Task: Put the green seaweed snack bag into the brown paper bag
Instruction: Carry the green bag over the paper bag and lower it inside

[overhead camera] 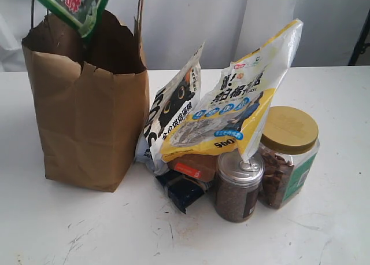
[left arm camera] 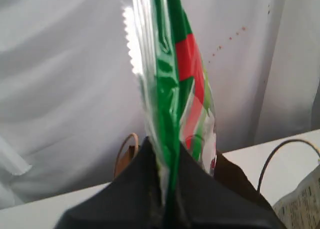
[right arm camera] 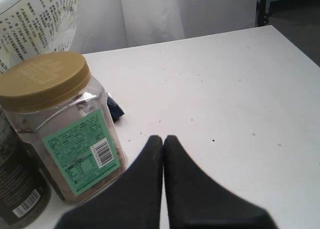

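Note:
The green seaweed snack bag (overhead camera: pixel 75 4) hangs tilted at the top left of the exterior view, its lower corner just over the open mouth of the brown paper bag (overhead camera: pixel 87 120). In the left wrist view the seaweed bag (left arm camera: pixel 170 89) stands edge-on, clamped between the black fingers of my left gripper (left arm camera: pixel 167 156), which is shut on it; the paper bag's dark rim (left arm camera: pixel 235 176) and handle (left arm camera: pixel 125 151) show beyond. The left gripper itself is out of the exterior view. My right gripper (right arm camera: pixel 163 139) is shut on nothing, low over the table beside a jar.
Right of the paper bag stand a white black-cat pouch (overhead camera: pixel 173 109), a yellow-and-white snack bag (overhead camera: pixel 243 97), a dark packet (overhead camera: pixel 182 187), a metal-lidded jar (overhead camera: pixel 238 187) and a gold-lidded jar (overhead camera: pixel 288 155), the gold-lidded jar (right arm camera: pixel 55 124) close by my right gripper.

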Robot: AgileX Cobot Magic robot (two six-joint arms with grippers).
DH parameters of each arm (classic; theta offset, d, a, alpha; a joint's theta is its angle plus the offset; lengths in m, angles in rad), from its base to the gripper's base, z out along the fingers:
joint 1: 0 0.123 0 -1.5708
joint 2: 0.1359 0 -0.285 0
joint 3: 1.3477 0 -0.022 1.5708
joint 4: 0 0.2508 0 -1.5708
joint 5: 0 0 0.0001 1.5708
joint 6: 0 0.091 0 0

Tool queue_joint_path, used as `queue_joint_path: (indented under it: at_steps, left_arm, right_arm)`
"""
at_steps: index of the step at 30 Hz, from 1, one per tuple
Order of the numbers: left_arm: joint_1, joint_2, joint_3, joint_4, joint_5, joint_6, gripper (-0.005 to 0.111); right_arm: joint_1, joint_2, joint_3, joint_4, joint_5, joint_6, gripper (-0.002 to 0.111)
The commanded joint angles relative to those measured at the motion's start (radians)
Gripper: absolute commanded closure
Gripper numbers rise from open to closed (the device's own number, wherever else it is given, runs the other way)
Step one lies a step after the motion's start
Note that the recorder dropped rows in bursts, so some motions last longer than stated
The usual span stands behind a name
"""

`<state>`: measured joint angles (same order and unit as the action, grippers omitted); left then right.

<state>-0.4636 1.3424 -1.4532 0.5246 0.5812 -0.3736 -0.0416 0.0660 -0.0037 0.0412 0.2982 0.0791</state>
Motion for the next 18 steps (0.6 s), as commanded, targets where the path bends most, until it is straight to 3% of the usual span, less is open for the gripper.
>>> queue_joint_path:
  at_steps: [1,9,13,18]
  left_arm:
    - [0.006,0.013,-0.006,-0.020,0.067,0.014,0.107]
    - [0.006,0.046,-0.004,-0.087,0.270,0.117,0.107]
    - [0.006,0.085,-0.004,-0.268,0.272,0.250,0.107]
    - [0.006,0.093,-0.004,-0.381,0.348,0.282,0.107]
  right_arm:
    - [0.001,-0.005,0.004,0.001,-0.005,0.002,0.108]
    - [0.001,-0.005,0.004,0.001,-0.005,0.002,0.108]
    - [0.001,-0.005,0.004,0.001,-0.005,0.002,0.108]
    - [0.001,-0.005,0.004,0.001,-0.005,0.002,0.108]
